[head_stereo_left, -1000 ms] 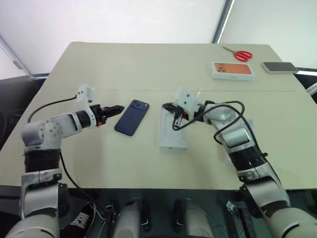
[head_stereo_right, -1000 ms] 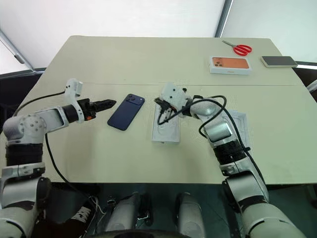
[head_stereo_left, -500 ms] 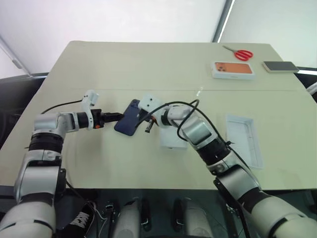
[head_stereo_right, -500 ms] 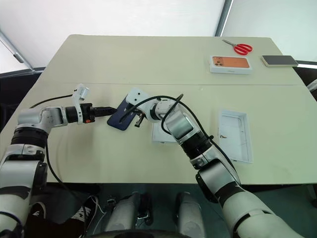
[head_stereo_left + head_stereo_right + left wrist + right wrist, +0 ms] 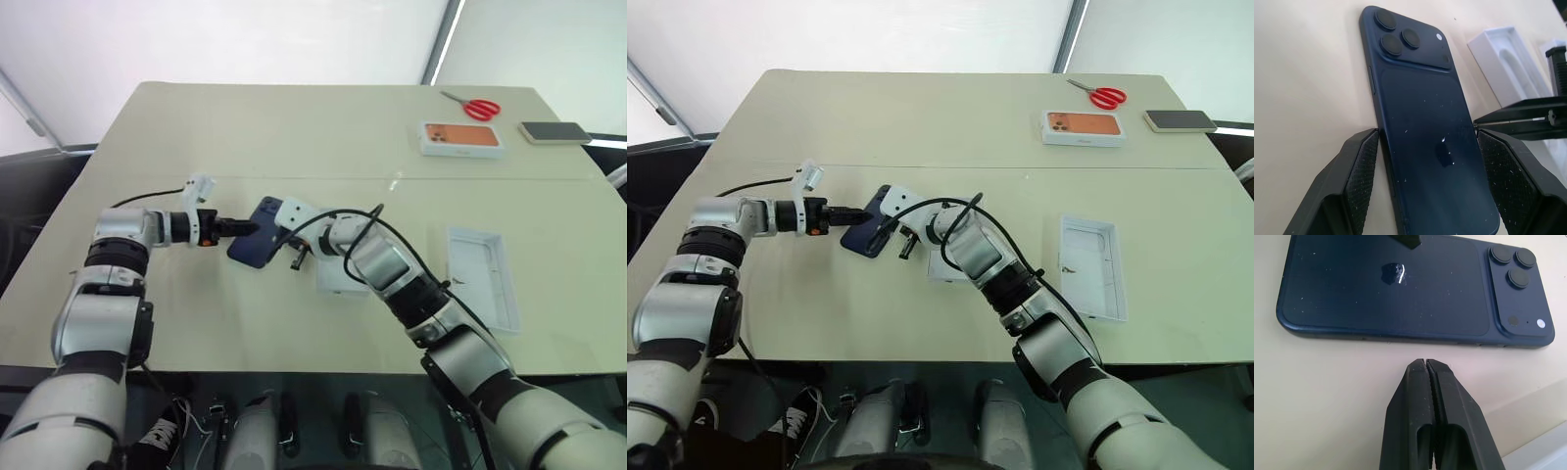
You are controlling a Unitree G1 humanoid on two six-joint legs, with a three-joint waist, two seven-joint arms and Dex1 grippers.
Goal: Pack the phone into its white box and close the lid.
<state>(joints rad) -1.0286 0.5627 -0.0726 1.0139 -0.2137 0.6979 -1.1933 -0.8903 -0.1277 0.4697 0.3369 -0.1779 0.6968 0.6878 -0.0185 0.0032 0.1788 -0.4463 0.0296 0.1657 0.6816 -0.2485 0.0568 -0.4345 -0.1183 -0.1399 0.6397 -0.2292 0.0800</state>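
Note:
The dark navy phone lies back-up on the table, its camera bump at the far end. My left gripper is open, one finger on each side of the phone's near end; the left pad sits close against its edge. My right gripper is shut and empty, its tip on the table beside the phone's other long edge. The white box lies just right of the phone, partly hidden by my right arm. A shallow white piece with a rounded-rectangle recess lies farther right; I cannot tell whether it is the lid.
At the far right of the table lie red scissors, a white box with an orange phone picture and a grey phone. A black cable loops off my right forearm above the white box.
My right arm swung left from over the white box to the phone's side. My left gripper moved right until its fingers straddled the phone. The phone has stayed in place.

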